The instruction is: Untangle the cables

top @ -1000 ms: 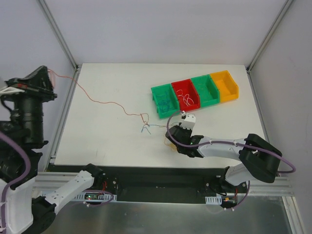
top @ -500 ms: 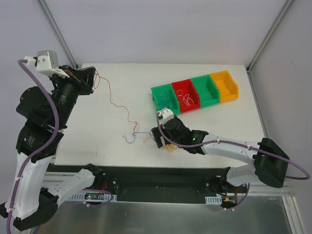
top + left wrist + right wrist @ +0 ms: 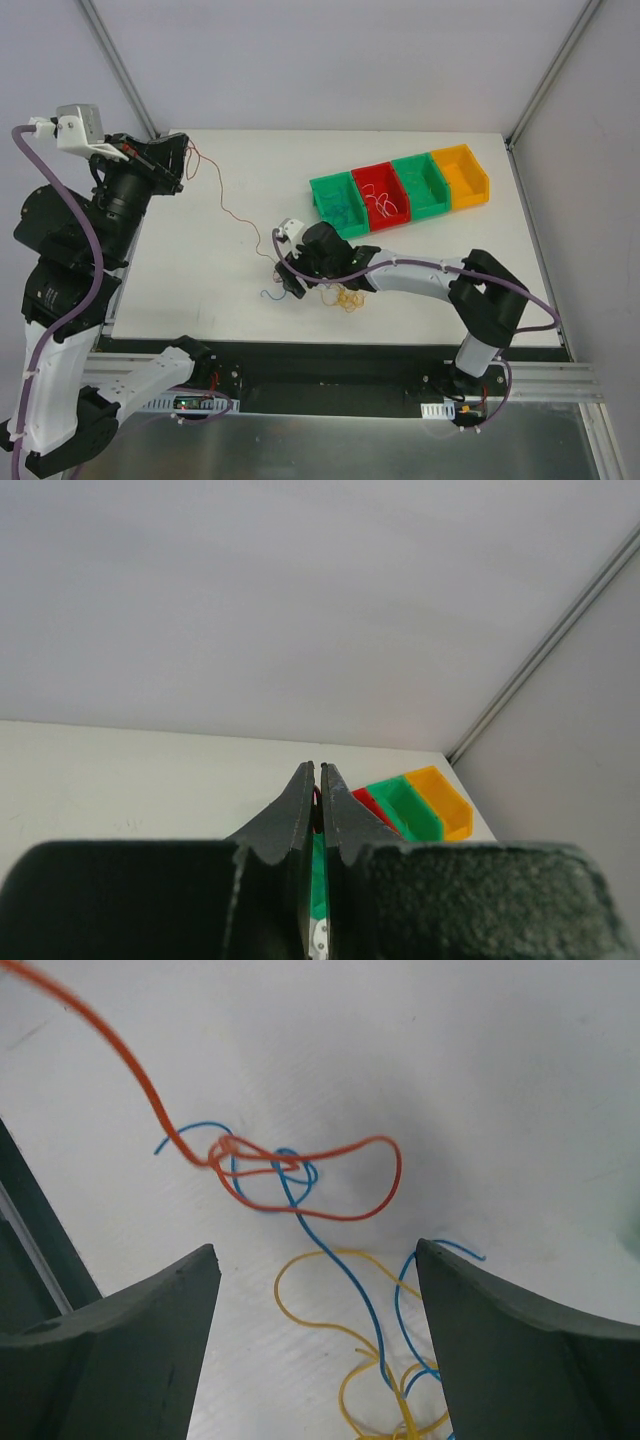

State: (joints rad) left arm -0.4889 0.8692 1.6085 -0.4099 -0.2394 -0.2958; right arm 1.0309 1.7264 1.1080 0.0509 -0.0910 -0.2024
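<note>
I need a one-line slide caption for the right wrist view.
Open right gripper above a red cable knotted around a blue cable, with yellow cable loops nearby.

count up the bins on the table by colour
green bins: 2
red bin: 1
yellow bin: 1
total: 4 bins

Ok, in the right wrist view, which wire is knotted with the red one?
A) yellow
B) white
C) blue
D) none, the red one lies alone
C: the blue wire loops through the red wire at the knot, while the yellow wire lies lower in the view, clear of the knot.
</note>
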